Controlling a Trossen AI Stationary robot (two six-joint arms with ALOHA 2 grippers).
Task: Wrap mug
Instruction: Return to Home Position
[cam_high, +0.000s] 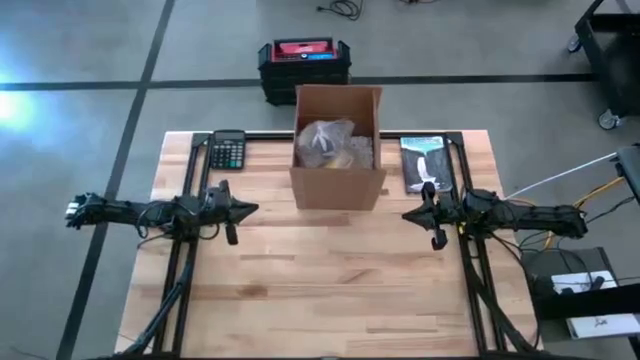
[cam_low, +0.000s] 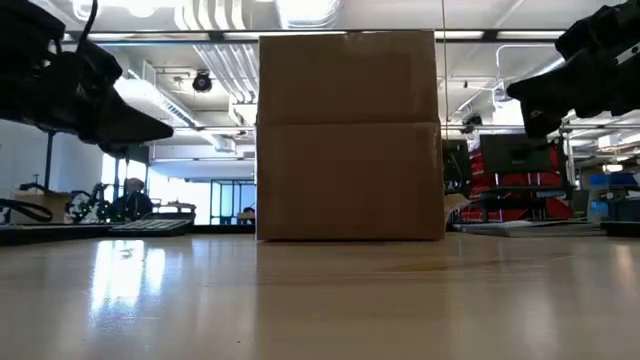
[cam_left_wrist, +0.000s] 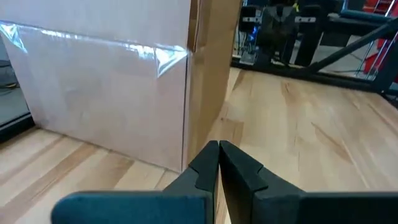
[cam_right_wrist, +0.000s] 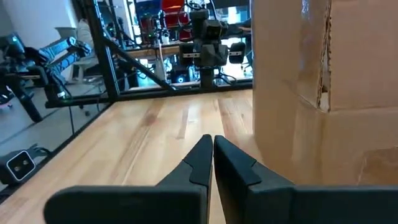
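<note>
An open cardboard box (cam_high: 338, 145) stands on the table's far middle. Inside it lies a bundle in clear wrap (cam_high: 327, 143); whether the mug is within it cannot be told. My left gripper (cam_high: 252, 209) hovers shut left of the box, above the table, its fingertips (cam_left_wrist: 219, 149) pointing at the box's near left corner (cam_left_wrist: 186, 112). My right gripper (cam_high: 406, 214) hovers shut right of the box, fingertips (cam_right_wrist: 212, 142) beside its wall (cam_right_wrist: 323, 74). Neither touches anything.
A black calculator (cam_high: 228, 150) lies at the far left of the table. A dark flat packet (cam_high: 425, 163) lies at the far right. A black and red case (cam_high: 304, 62) sits on the floor beyond the table. Bare wood (cam_high: 330, 290) spreads toward the near edge.
</note>
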